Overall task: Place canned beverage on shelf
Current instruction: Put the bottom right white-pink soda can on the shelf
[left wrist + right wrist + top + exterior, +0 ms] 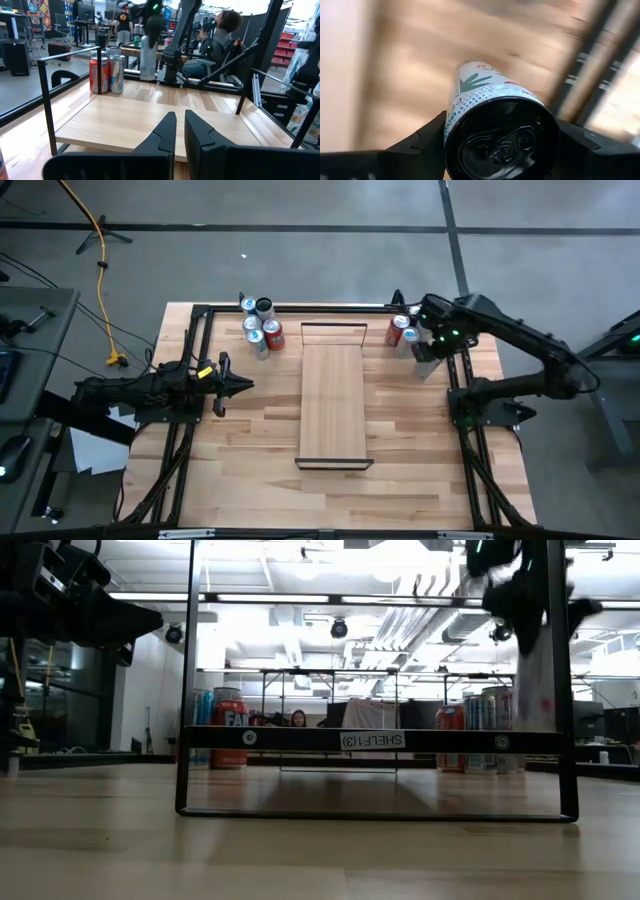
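The shelf [333, 395], a pale plank with a thin dark frame at its short ends, stands mid-table; it also shows in the low view [375, 740] and the left wrist view [150, 122]. My right gripper [426, 352] is at the far right, shut on a white can with a black top [495, 115], which is lifted beside the shelf's right side [535, 680]. My left gripper [238, 385] is shut and empty, left of the shelf and above the table [180, 130]. My right gripper pinches the can's upper wall just below its black rim [451, 120], one finger [425, 137] on each side. The fingers come from above and point down along the can. The can hangs roughly upright below them, clear of the table.
Several cans [260, 330] stand at the far edge left of the shelf. Two or three more cans [403, 332] stand at the far right, next to my right gripper. A dark metal frame [200, 315] runs around the table. People sit in the room beyond.
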You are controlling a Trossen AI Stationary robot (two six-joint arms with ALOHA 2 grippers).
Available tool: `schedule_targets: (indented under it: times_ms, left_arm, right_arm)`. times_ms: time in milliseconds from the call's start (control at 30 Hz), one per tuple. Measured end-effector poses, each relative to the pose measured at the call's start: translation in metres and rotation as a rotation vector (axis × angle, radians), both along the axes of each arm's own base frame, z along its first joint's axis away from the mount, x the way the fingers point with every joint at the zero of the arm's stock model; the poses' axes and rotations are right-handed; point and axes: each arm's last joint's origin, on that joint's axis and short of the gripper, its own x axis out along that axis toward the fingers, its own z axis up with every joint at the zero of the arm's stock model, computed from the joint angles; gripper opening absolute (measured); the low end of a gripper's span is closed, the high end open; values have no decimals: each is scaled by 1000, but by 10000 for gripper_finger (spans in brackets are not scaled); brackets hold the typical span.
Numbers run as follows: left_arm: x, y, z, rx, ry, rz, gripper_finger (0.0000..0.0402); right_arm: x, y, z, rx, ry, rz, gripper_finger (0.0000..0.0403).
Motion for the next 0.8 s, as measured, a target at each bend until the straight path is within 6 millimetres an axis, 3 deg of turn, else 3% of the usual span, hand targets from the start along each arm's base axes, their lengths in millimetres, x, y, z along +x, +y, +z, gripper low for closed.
schedule_targets:
  times_ms: [233, 400, 567, 800]
  left_arm:
    - [0, 0, 0, 0, 0, 0, 0]
    - [0, 0, 0, 0, 0, 0, 0]
    - [0, 0, 0, 0, 0, 0, 0]
    - [0, 0, 0, 0, 0, 0, 0]
  right_arm:
    - [26, 40, 62, -115, -460, 374, 248]
    - [70, 53, 91, -256, -607, 647, 248]
    - [123, 54, 96, -356, -409, 893, 248]
    - [180, 40, 63, -340, -36, 1138, 248]
